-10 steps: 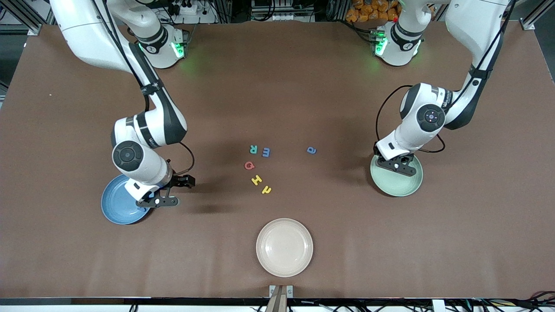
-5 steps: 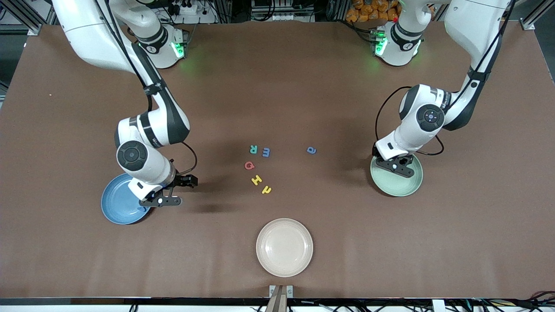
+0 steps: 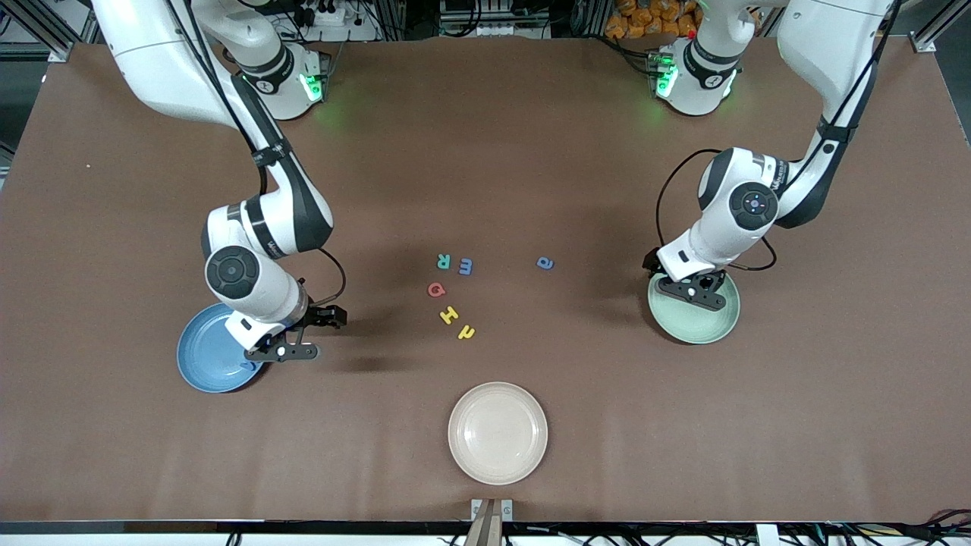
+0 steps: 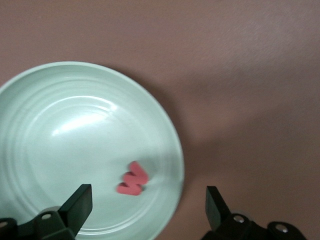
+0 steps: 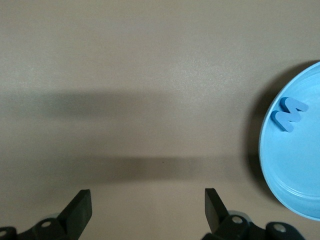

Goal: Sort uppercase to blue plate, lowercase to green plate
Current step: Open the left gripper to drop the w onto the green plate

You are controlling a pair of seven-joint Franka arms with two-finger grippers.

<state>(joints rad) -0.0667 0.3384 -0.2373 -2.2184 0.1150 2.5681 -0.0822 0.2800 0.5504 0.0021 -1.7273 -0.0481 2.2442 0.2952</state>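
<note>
Hanging spread over the green plate (image 3: 694,311), the left claw (image 4: 147,200) has the red w (image 4: 132,179) lying free on the plate beneath it, so it should lift straight up before swinging toward the blue a (image 3: 545,263), the nearest lowercase on the surface (image 3: 485,152). Spread too, the right claw (image 5: 145,202) hangs over bare surface beside the blue plate (image 3: 205,356), where the W (image 5: 289,113) lies. R (image 3: 444,262), m (image 3: 465,266), Q (image 3: 436,289), H (image 3: 449,315) and what looks like a yellow h (image 3: 466,331) crowd together, so each pick needs a narrow, square approach.

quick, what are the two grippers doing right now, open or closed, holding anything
Left gripper: jaws open, empty, over the green plate, where the red w lies.
Right gripper: jaws open, empty, over bare table beside the blue plate.
</note>
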